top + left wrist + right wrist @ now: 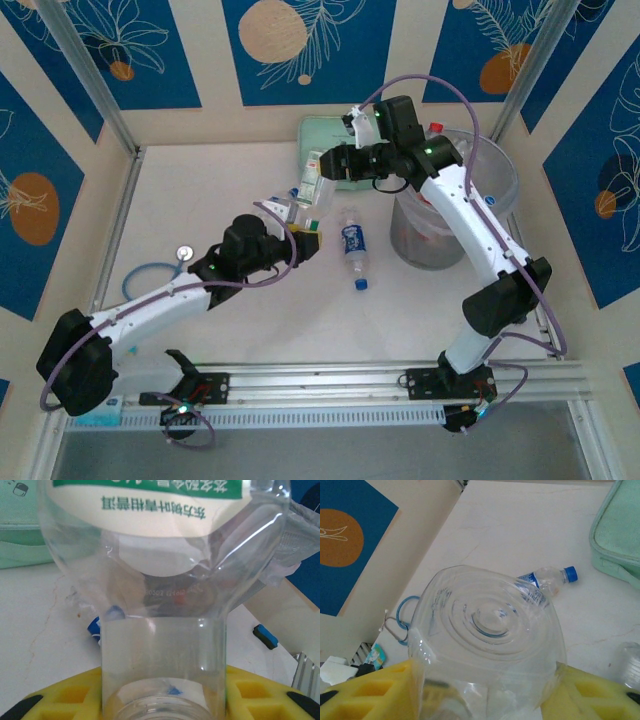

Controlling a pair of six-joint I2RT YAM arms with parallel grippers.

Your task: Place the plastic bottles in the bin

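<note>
My left gripper (305, 228) is shut on the neck of a big clear bottle (162, 650), held between its yellow fingers (55, 700) above the middle of the table. Just beyond it is the body of the same bottle, with a green and white label (315, 180) (150, 530). My right gripper (332, 165) is closing on this bottle. In the right wrist view its ribbed, squarish base (490, 620) faces the camera. A blue-capped bottle (352, 243) (547, 577) lies loose on the table. The bin (500, 175) stands to the right with bottles inside.
A mint-green case (322, 132) (620, 535) lies at the back, behind both grippers. A blue looped tube with a metal disc (150, 272) (405, 620) sits at the left. A metal rail (330, 380) runs along the near edge. Walls close off three sides.
</note>
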